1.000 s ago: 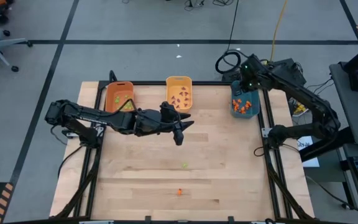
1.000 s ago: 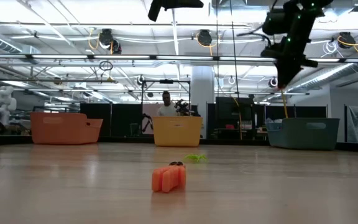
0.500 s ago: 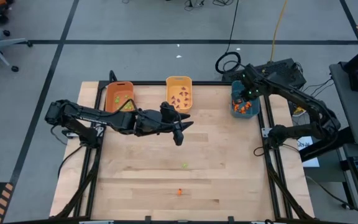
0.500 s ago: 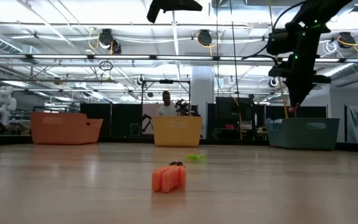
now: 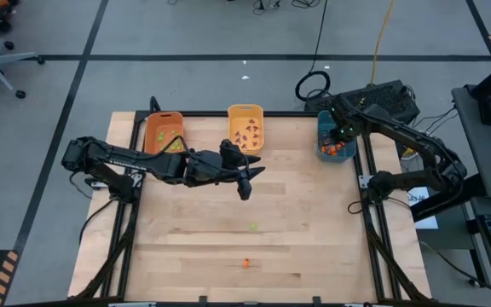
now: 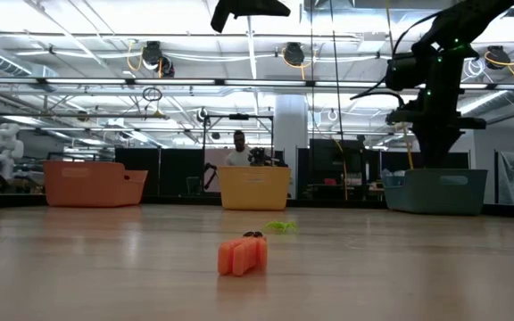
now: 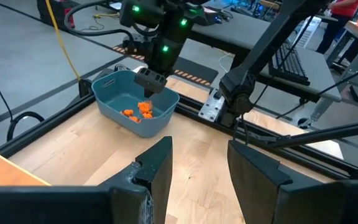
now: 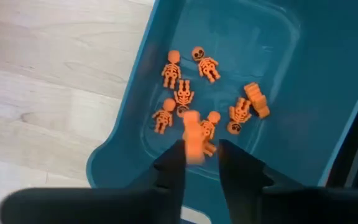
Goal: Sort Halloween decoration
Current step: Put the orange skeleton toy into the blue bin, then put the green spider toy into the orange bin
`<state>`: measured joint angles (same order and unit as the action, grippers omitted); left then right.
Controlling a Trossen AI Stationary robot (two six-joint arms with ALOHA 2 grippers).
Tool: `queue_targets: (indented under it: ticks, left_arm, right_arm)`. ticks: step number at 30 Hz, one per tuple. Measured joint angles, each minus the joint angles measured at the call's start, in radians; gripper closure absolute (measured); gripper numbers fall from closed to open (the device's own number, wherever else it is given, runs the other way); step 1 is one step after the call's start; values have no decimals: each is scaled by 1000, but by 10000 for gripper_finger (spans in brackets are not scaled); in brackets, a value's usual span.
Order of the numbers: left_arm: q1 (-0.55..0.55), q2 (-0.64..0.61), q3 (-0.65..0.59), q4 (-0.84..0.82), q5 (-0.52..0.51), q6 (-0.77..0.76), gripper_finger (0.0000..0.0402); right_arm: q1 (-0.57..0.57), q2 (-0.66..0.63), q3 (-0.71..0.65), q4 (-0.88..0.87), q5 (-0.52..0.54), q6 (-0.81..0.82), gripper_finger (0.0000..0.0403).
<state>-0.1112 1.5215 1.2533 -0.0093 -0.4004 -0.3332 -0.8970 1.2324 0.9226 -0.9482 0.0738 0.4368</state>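
- The step in hand looks like a drop-off: the right gripper (image 8: pixel 196 163) hangs over the teal bin (image 5: pixel 322 147), at the table's far right corner, with its tip low inside the rim.
- In the right wrist view its fingers stand slightly parted, with a blurred orange piece (image 8: pixel 193 133) just at their tips; I judge it is slipping free, but whether it is touched by them I cannot tell.
- Under it, on the teal bin's floor, lie several orange skeleton trinkets (image 8: pixel 207 63) and one blocky orange piece.
- To the left of the teal bin along the far edge stand the yellow bin (image 5: pixel 245 112), holding small dark-reddish bits that may be the purple ones, and beyond it the orange bin (image 5: pixel 164 118) with green ones.
- The left gripper (image 5: pixel 245 180) waits above the table well to the left of the teal bin, just in front of the yellow bin, jaws partly apart and holding nothing.
- Two decorations remain on the open wood, well in front of the teal bin and toward the table's middle: a light green one (image 5: pixel 253 226) and, nearer the front edge, an orange one (image 5: pixel 246 263).
- The next move calls for lifting the right gripper clear of the teal bin, then reaching for the stray orange one; the green one belongs in the orange bin.
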Motion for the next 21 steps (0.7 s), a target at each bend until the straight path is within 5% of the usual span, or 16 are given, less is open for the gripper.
queue_targets:
  ticks: [10, 15, 21]
  left_arm:
    - [-10, 0, 0, -27, 0, -45, 247]
    - [-45, -12, 0, -156, 3, -241, 247]
    - [-131, -12, 1, -249, 3, -262, 247]
  right_arm:
    - [2, -120, 7, -9, -87, 38, 216]
    - [16, -276, 29, -8, -123, 79, 207]
    - [97, -451, 35, 75, -239, 55, 218]
